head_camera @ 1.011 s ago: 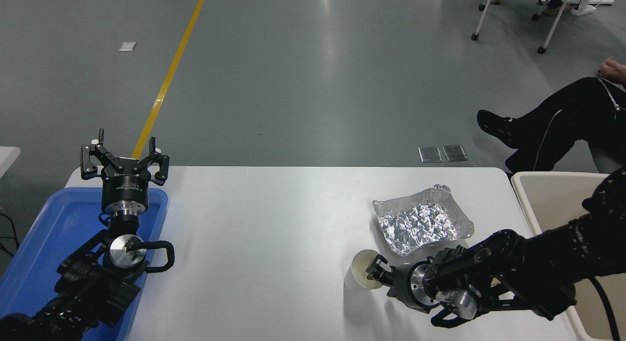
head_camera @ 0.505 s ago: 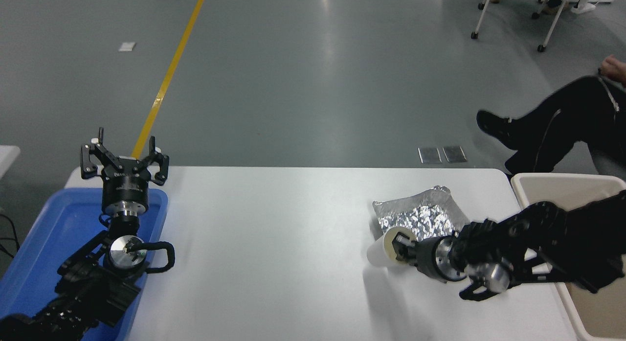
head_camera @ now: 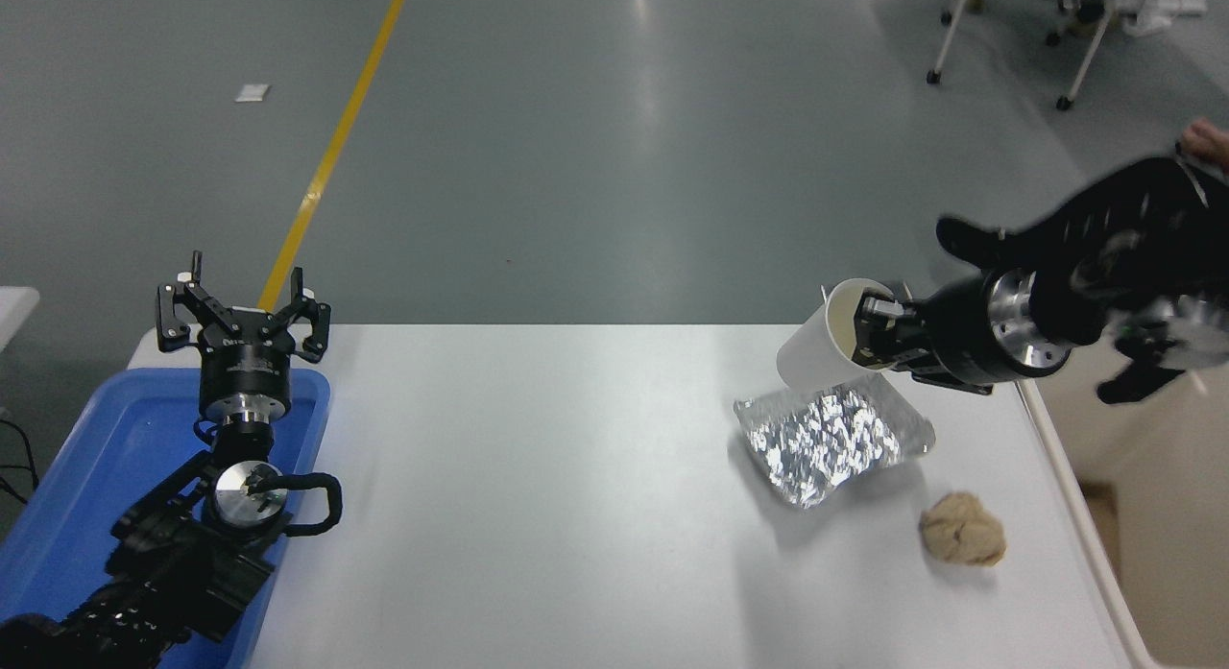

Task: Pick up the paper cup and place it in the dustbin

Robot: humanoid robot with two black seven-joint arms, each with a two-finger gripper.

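My right gripper [head_camera: 869,331] is shut on the rim of the white paper cup [head_camera: 816,350] and holds it tilted on its side, high above the table's far right, over the foil tray. The cup's cream inside faces right toward the gripper. The beige dustbin [head_camera: 1066,477] stands off the table's right edge; only its rim and inner wall show, below and to the right of the raised arm. My left gripper [head_camera: 245,309] is open and parked over the far end of the blue tray at the lower left.
A square foil tray [head_camera: 831,439] lies on the white table [head_camera: 538,477] below the cup. A crumpled tan paper ball [head_camera: 962,529] lies near the right edge. A blue plastic tray [head_camera: 96,458] sits at the left. A seated person's legs [head_camera: 1133,208] are at the far right.
My right gripper has lifted the cup off the table and carried it up and to the right, past the foil tray. The tan paper ball, hidden by the arm before, now shows.
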